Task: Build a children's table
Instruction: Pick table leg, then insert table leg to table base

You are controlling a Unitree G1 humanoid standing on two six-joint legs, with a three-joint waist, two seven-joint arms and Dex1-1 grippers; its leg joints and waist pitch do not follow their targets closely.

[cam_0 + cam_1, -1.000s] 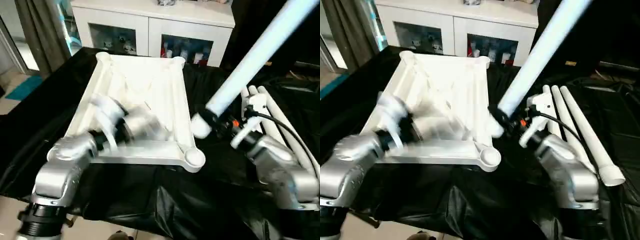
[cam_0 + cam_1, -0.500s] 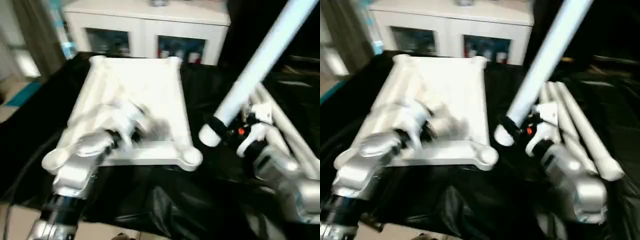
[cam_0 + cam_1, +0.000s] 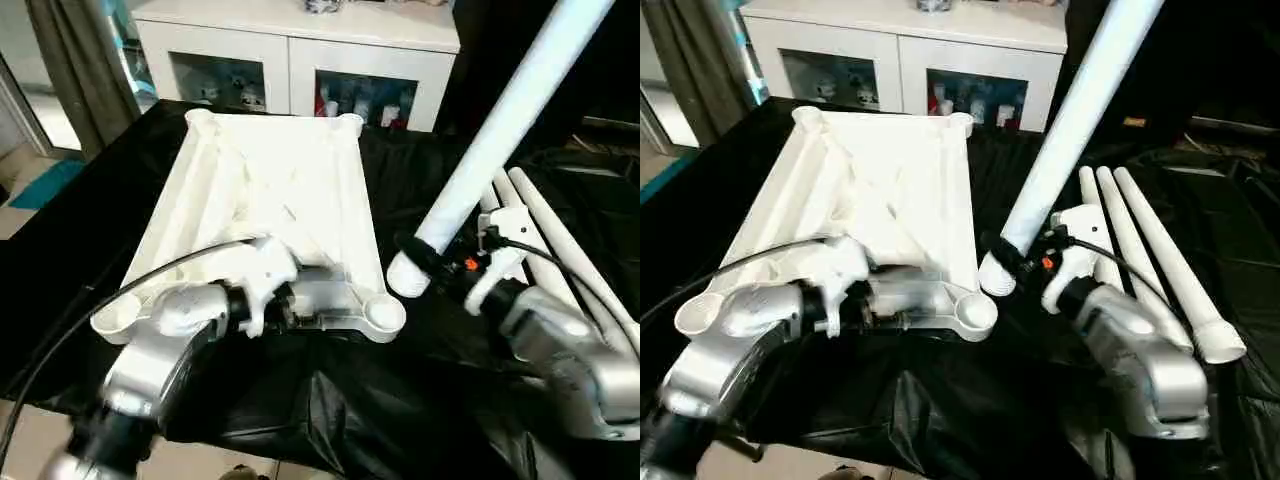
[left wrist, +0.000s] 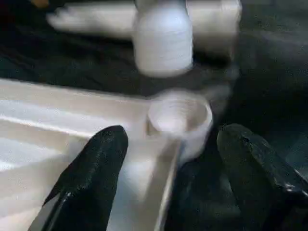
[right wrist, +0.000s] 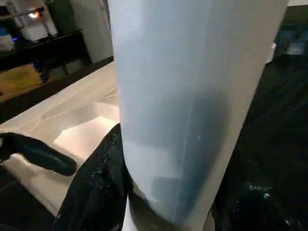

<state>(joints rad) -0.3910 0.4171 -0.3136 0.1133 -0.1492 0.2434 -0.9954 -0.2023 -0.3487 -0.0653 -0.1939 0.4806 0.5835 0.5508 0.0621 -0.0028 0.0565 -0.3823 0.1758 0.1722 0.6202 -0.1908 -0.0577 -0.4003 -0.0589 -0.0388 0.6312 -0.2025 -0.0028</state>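
Lying upside down on a black cloth (image 3: pixel 330 400), the table top (image 3: pixel 270 200) shows its ribbed underside and its rounded corner sockets. The near right socket (image 3: pixel 384 313) is empty. The left gripper (image 4: pixel 168 180) sits at the top's near edge with its two black fingers (image 4: pixel 91 178) spread wide, one over the ribbed panel and the other over the cloth, the empty socket between them. The right gripper (image 3: pixel 425 258) is clamped around the thick end of one table leg (image 3: pixel 500 120), which slants up and away, its lower end hanging just beside that socket. Three more legs (image 3: pixel 1140 255) lie side by side on the cloth at right. Behind stands a white cabinet (image 3: pixel 300 50) with glass doors and small items on its shelves.
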